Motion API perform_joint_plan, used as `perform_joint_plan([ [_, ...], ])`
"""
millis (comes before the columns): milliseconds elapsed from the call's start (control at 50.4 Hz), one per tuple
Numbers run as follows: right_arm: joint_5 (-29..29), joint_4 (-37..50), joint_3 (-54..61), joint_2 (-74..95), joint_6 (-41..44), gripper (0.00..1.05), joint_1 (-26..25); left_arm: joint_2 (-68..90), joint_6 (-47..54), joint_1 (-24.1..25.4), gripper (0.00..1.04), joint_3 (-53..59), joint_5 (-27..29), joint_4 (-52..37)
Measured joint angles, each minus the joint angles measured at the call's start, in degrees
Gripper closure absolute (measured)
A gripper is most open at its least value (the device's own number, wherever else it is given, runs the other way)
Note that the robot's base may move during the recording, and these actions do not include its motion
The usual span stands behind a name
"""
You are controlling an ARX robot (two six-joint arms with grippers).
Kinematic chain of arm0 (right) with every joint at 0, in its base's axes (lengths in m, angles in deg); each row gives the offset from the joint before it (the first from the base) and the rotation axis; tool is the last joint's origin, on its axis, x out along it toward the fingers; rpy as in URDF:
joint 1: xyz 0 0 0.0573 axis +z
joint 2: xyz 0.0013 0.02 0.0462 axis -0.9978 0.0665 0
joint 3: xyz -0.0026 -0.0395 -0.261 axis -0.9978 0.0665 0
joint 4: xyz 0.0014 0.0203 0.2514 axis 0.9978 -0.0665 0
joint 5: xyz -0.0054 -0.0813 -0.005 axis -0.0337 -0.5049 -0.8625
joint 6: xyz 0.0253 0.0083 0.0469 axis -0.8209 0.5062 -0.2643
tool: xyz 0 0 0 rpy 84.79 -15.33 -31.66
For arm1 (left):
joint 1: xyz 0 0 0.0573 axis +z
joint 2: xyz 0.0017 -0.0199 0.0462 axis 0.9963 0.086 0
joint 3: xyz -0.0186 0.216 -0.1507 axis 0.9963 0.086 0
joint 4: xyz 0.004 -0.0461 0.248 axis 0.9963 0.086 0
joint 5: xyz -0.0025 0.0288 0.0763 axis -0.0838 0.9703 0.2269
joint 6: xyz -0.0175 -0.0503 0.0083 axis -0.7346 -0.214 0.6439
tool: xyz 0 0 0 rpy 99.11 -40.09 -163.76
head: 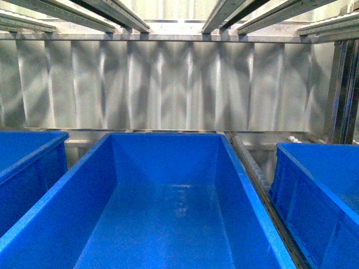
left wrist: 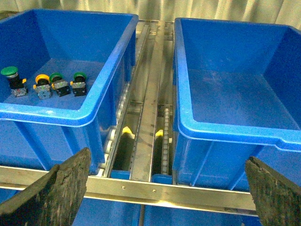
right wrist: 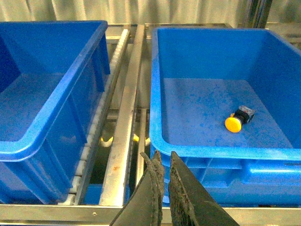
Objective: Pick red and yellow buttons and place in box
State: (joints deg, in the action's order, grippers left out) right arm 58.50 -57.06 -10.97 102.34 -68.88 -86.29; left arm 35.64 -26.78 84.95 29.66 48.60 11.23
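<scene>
Hovering with its fingers pressed nearly together and empty, the right gripper (right wrist: 162,188) hangs over the near rim of the right bin (right wrist: 216,153), where a yellow button (right wrist: 239,119) lies tipped on its side at about two o'clock from the fingertips. The left gripper (left wrist: 164,188), spread wide and empty, frames the rails to the right of four switches in the left bin (left wrist: 51,113): one yellow-capped button (left wrist: 42,85) among green-capped switches (left wrist: 61,84). Light, rigid, smooth-domed, these probably want gripping across the blocky body; the centre box (head: 168,168) sits empty.

Three green-capped switches (left wrist: 55,84) sit on the floor of the left bin, one standing apart (left wrist: 10,75) from the two lying side by side. Between the bins run metal roller rails (left wrist: 149,113), crossed by a bolted front bar (left wrist: 155,192). Behind stands a corrugated metal wall (head: 168,84), with overhead rails (head: 112,14) above.
</scene>
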Motion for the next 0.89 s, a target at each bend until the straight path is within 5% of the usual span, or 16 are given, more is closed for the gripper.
perform_joint_plan([
  [536, 0.0, -10.7, 0.0, -10.8, 0.0, 1.01, 0.0, 0.0, 0.0, 0.0, 0.08, 0.0, 0.0, 0.0],
  [655, 0.0, -20.1, 0.0, -18.4, 0.0, 1.01, 0.0, 0.0, 0.0, 0.0, 0.08, 0.0, 0.0, 0.0],
  [893, 0.0, -20.9, 0.0, -20.6, 0.0, 1.01, 0.0, 0.0, 0.0, 0.0, 0.08, 0.0, 0.0, 0.0],
])
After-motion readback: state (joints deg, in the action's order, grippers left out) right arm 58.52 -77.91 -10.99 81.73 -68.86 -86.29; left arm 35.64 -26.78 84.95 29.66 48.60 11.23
